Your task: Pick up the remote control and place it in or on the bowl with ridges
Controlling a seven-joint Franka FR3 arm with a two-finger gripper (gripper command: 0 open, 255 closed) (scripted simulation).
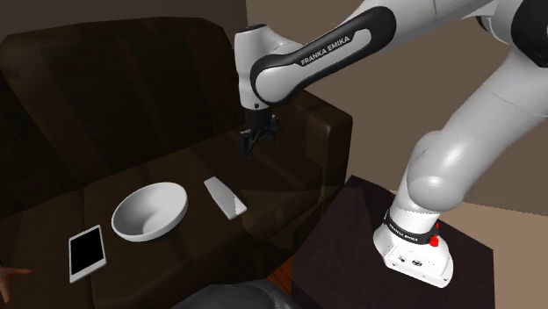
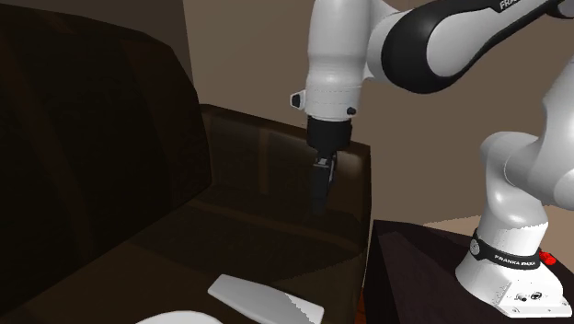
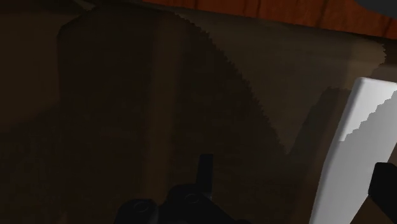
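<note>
A pale grey remote control (image 1: 226, 197) lies flat on the dark brown sofa seat (image 1: 176, 171). Just to its left in the shoulder view sits a white bowl (image 1: 149, 212), upright and empty. My black gripper (image 1: 259, 140) hangs above the seat, up and to the right of the remote, clear of it, fingers apart and holding nothing. In the second exterior view the gripper (image 2: 322, 189) points down over the seat, well behind the remote (image 2: 265, 301). In the wrist view the remote (image 3: 353, 159) lies beside one finger (image 3: 385, 184), outside the open gripper (image 3: 294, 181).
A white phone with a black screen (image 1: 86, 253) lies left of the bowl near the seat's front edge. The sofa back (image 1: 105, 88) and armrest (image 1: 320, 132) wall in the seat. The dark stand (image 1: 369, 237) is at the shoulder view's lower right.
</note>
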